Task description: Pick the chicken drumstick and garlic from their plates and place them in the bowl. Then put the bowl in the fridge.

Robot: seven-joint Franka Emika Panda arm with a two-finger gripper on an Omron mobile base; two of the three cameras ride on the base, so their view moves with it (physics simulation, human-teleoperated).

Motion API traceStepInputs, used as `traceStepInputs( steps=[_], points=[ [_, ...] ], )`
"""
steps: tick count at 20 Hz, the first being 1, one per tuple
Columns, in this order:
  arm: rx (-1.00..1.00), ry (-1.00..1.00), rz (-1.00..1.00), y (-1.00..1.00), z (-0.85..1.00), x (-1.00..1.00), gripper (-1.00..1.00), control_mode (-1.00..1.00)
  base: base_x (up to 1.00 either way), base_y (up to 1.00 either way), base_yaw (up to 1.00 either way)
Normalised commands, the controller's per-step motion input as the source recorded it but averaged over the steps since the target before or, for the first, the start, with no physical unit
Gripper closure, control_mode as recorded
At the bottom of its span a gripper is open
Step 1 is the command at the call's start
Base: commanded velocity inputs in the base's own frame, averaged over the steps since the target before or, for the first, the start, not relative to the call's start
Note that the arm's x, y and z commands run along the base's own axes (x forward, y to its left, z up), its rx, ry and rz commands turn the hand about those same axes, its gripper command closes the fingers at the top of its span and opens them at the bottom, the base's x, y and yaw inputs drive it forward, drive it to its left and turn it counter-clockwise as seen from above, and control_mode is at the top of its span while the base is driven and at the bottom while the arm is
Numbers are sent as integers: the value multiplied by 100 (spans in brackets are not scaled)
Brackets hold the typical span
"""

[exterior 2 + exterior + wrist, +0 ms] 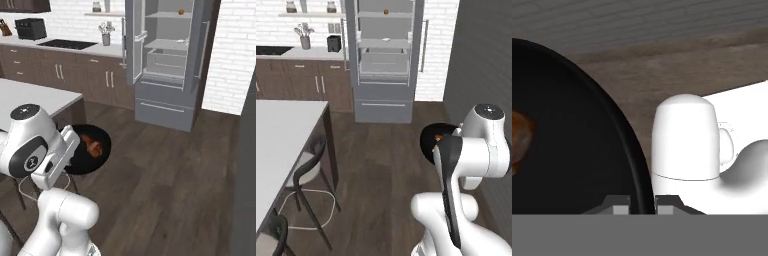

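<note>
Your gripper (pixel 643 204) is pinched on the bowl (pixel 100 135) rim — glossy, slippery, drumstick (pixel 93 146) loose inside — keep it level.

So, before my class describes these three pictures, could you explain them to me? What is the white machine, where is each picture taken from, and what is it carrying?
The white machine is a robot arm on a driving base, in a rendered kitchen. Two pictures come from cameras behind it, left and right; the third looks along its gripper. The gripper is shut on the rim of a black bowl, carried above the wooden floor. Inside lies a reddish-brown chicken drumstick; the garlic I cannot make out. Ahead stands the grey fridge, doors open. A pale table is at the left.
</note>
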Motion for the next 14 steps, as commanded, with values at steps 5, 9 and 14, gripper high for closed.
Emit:
traceStepInputs(
  steps=[5, 9, 14],
  points=[
    [0, 0, 0, 0, 0, 0, 100, 100, 100, -30, 5],
    [0, 0, 0, 0, 0, 0, 100, 100, 100, -47, 11],
    [0, 0, 0, 0, 0, 0, 100, 100, 100, -42, 9]
  ],
)
